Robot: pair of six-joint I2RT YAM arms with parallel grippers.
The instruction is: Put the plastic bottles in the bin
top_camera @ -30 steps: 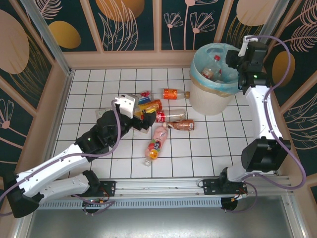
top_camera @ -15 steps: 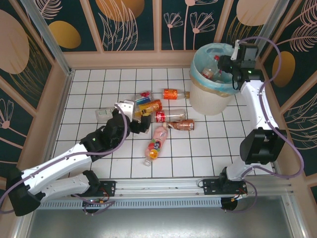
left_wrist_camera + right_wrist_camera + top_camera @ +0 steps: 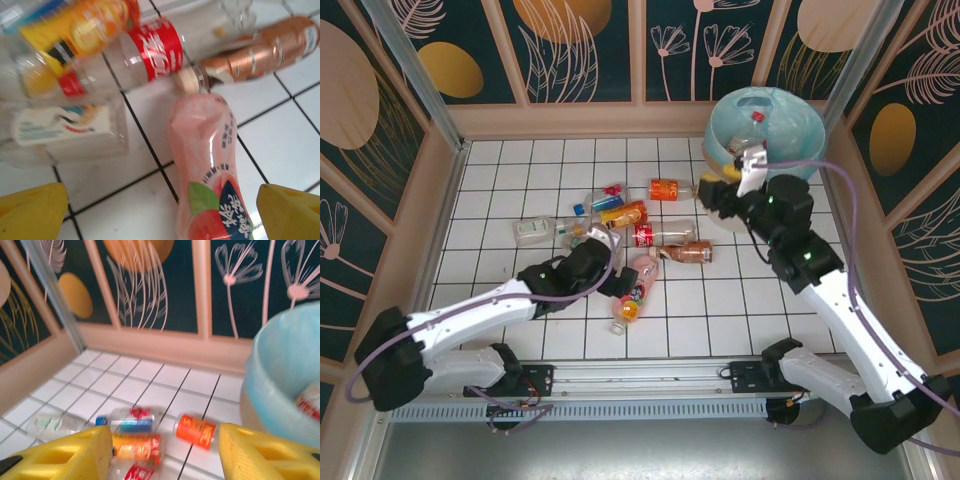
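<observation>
Several plastic bottles lie in a heap on the white tiled floor: a pink bottle [image 3: 642,268] [image 3: 212,165], a clear red-labelled one [image 3: 660,235] [image 3: 155,47], a brown one [image 3: 692,252] [image 3: 260,50] and an orange-labelled one [image 3: 667,189] [image 3: 196,430]. My left gripper [image 3: 622,280] [image 3: 160,220] is open and low over the pink bottle, which lies between its yellow fingers. My right gripper [image 3: 712,195] [image 3: 167,455] is open and empty in front of the bin [image 3: 808,112] [image 3: 285,370]. The bin holds a few bottles [image 3: 752,120].
A flat clear container with a white label [image 3: 535,230] [image 3: 60,127] lies left of the heap. A bottle with a white cap [image 3: 625,308] rests nearer the arm bases. Wooden-framed walls close in the floor on three sides.
My right arm has swung from over the bin down and left, in front of it. My left gripper has moved lower, over the pink bottle.
</observation>
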